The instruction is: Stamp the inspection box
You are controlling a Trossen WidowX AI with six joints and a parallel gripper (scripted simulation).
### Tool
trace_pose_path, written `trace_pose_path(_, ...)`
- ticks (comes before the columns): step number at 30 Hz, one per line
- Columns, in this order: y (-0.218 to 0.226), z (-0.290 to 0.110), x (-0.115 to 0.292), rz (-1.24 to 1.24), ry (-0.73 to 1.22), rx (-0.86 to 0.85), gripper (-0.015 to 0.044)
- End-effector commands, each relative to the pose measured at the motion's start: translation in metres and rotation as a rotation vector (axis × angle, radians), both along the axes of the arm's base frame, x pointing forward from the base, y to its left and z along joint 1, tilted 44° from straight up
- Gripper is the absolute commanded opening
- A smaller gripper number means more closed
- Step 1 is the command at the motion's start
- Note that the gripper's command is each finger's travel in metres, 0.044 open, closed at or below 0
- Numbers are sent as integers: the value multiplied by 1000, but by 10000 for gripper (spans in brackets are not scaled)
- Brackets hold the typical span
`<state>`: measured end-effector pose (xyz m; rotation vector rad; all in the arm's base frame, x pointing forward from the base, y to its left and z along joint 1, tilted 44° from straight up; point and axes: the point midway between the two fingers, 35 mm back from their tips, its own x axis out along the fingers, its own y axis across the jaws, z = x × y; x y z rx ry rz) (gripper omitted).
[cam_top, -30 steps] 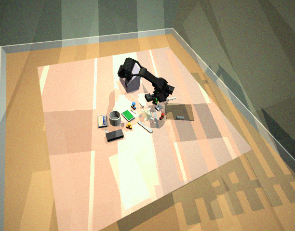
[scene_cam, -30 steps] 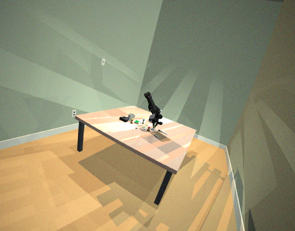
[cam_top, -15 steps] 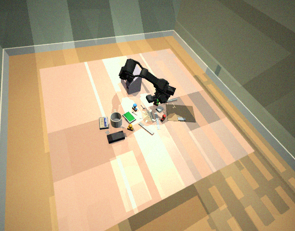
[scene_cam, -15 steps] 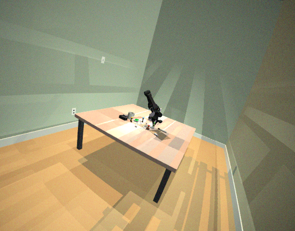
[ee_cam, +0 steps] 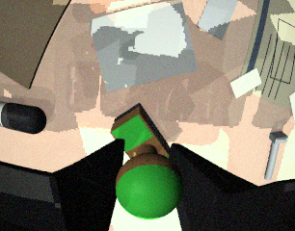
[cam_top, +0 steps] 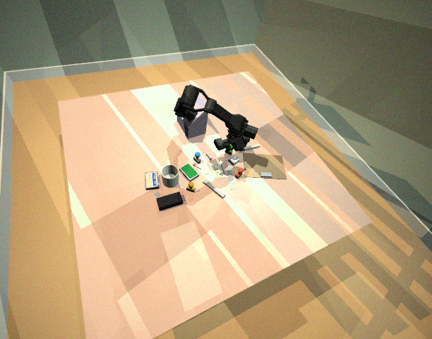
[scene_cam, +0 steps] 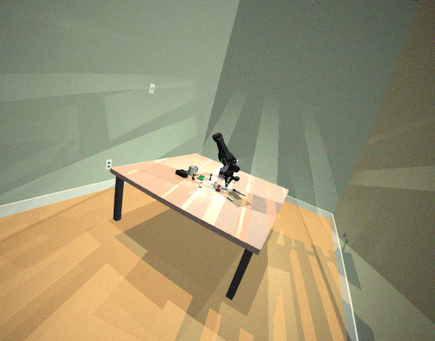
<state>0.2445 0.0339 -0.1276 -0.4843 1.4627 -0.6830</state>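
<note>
The pincer (ee_cam: 147,166) is closed on a green-knobbed stamp (ee_cam: 147,188), its two dark fingers at the sides of the round green knob. The stamp's square green-faced base (ee_cam: 136,130) is seen past the knob, pointing toward the worktop (cam_top: 110,233); whether it touches the surface cannot be told. From the top camera the same stamp (cam_top: 229,148) appears as a small green spot under the black arm (cam_top: 223,114), at the far side of the cluster of objects.

In the wrist view a grey square pad (ee_cam: 144,45) lies just beyond the stamp. From above, this pad (cam_top: 234,159) is seen just near of the pincer. To its left lies a pale card with printed lines (cam_top: 216,167), and a red-knobbed stamp (cam_top: 239,172) stands just near and right of the pad. A brown sheet (cam_top: 271,162) is spread to the right, with a small grey block (cam_top: 265,174) on its near edge.

Further left, a blue-knobbed stamp (cam_top: 197,157), a green pad (cam_top: 188,171), a yellow-knobbed stamp (cam_top: 190,186), a grey cup (cam_top: 169,176), a blue and white box (cam_top: 151,179) and a black block (cam_top: 169,200) are set out. A grey bar (cam_top: 213,188) lies near the card.
</note>
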Motion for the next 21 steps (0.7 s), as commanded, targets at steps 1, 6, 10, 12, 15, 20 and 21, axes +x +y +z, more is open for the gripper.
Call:
trace_pose_path(1, 3, 1, 2, -3, -7, 5, 0)
trace_pose_path(6, 5, 3, 3, -2, -7, 5, 0)
trace_pose_path(10, 6, 4, 3, -2, -7, 6, 0)
trace_pose_path(12, 7, 5, 3, -2, -7, 6, 0)
trace_pose_path(15, 8, 6, 3, -2, -7, 6, 0)
trace_pose_path(20, 9, 8, 3, -2, -7, 6, 0)
trace_pose_path(21, 10, 8, 3, -2, -7, 6, 0)
